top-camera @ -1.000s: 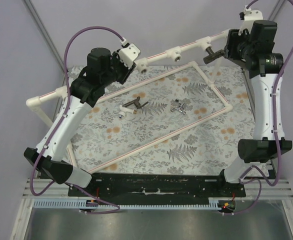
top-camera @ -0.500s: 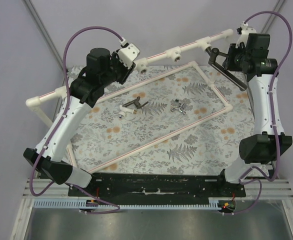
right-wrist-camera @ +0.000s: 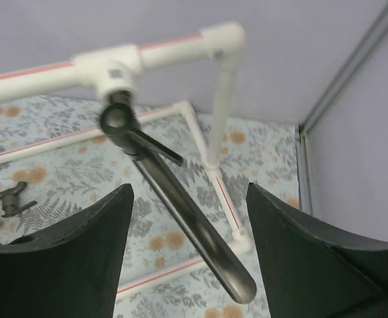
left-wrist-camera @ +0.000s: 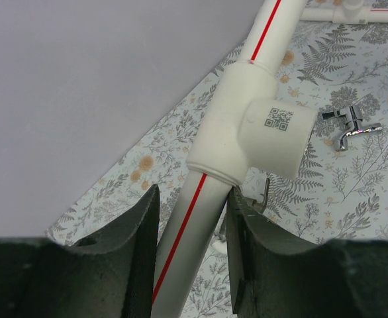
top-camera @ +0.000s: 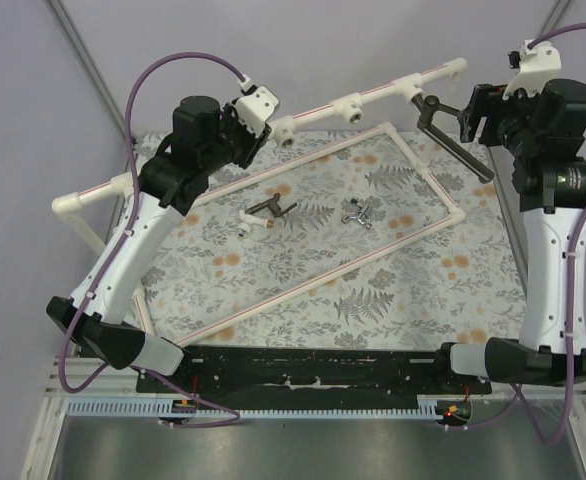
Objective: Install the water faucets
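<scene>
The dark L-shaped faucet [top-camera: 451, 140] sits in a socket of the white pipe frame [top-camera: 373, 93] at the back right, with its long tube spout slanting down to the right. In the right wrist view this faucet [right-wrist-camera: 181, 205] lies between my right gripper's [right-wrist-camera: 189, 192] wide-open jaws, touching neither. My right gripper [top-camera: 469, 115] stands just right of it. My left gripper [top-camera: 259, 126] is shut on the frame's pipe [left-wrist-camera: 187, 232] just below a tee socket [left-wrist-camera: 267, 132]. The shorter dark faucet with the white end [top-camera: 266, 213] and the silver cross-handled faucet [top-camera: 358, 213] lie on the mat.
The frame's lower rectangle [top-camera: 323, 277] lies flat on the fern-patterned mat [top-camera: 393, 290]. Empty sockets [top-camera: 354, 108] face forward along the raised top pipe. Lilac walls and a metal post [right-wrist-camera: 353, 66] close in at the back and right.
My right gripper has let go of the long dark faucet and drawn back to the right. The faucet stays in its socket with its spout now pointing down-right. The left arm has not moved.
</scene>
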